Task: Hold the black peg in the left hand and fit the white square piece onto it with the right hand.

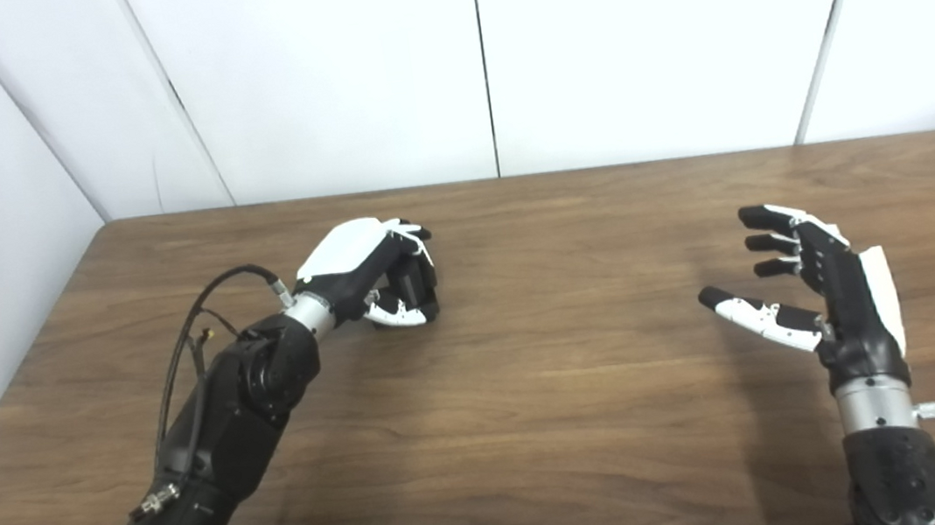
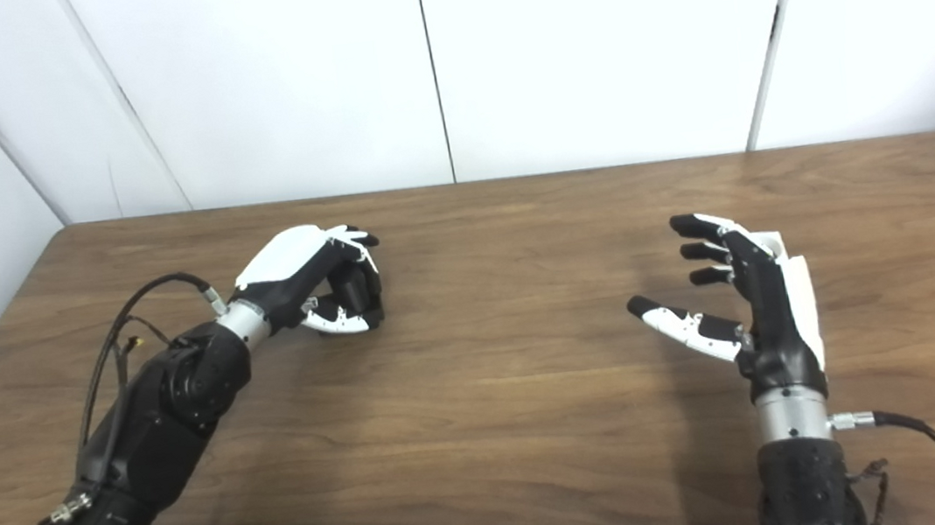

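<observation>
Two robot hands over one wooden table [image 1: 539, 430], with one black peg in the grasp of the left hand

Left hand [image 1: 368, 274]: fingers curled down and thumb tucked beneath, closed around the single black peg [image 1: 410, 287], a dark block visible between its fingers and thumb; the hand sits low at the table surface, white back plate turned upward, forearm stretching diagonally to the picture's lower left corner. Right hand [image 1: 813, 285]: one hand, empty, fingers spread apart and extended toward the left hand, thumb held out below them, palm facing inward; it is raised on an upright forearm, well apart from the left hand. The white square piece is partly visible behind the right hand in the right eye view
</observation>
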### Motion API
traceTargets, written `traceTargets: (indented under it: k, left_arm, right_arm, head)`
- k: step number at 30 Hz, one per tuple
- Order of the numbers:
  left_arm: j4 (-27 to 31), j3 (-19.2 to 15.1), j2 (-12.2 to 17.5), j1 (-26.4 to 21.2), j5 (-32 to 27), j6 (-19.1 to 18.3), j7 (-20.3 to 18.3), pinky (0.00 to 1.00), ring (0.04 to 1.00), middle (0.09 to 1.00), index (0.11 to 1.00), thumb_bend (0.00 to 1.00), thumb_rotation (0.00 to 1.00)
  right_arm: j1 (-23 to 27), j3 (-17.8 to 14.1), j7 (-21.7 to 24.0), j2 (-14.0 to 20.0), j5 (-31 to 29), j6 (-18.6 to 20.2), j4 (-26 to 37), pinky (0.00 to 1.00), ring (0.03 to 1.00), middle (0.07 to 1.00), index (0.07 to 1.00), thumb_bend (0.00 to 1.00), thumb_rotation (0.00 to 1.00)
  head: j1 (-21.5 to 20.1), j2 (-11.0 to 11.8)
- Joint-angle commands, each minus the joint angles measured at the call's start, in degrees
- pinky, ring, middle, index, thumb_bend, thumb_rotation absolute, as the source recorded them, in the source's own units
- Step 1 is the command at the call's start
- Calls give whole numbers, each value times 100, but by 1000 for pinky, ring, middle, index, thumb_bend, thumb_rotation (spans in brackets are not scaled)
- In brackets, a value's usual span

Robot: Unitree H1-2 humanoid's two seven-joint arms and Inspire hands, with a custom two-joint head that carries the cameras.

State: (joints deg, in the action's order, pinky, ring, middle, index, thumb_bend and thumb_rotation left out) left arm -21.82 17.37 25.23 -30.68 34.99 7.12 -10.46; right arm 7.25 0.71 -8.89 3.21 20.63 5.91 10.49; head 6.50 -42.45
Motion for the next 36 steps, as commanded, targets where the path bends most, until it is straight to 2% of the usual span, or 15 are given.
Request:
traceTargets:
  k: [1,4,19,28,36]
  left_arm:
    - [74,-3,81,-93,-72,96,-43,964,962,885,491,524,65]
    - [118,1,47,-58,-106,87,-85,973,970,890,491,524,64]
    - [156,38,-292,181,-544,579,-96,973,976,897,490,524,65]
    - [330,159,-539,307,-608,570,-166,973,990,912,491,524,66]
    - [353,270,-818,408,-608,621,-109,968,990,915,491,523,67]
  right_arm:
    - [222,-5,-26,-7,32,-121,229,620,712,755,713,702,121]
    - [217,-8,-22,-30,22,-76,246,631,712,757,714,704,120]
    - [242,-27,-84,-47,73,-84,258,611,702,751,710,701,122]
    - [252,-27,-111,-51,96,-139,229,604,704,753,708,698,121]
    - [239,-26,-102,-78,119,-29,276,617,723,766,714,696,134]
  head:
    - [-4,-14]
    - [-32,-6]
    - [-154,-16]
    - [-212,-30]
    - [-313,-33]
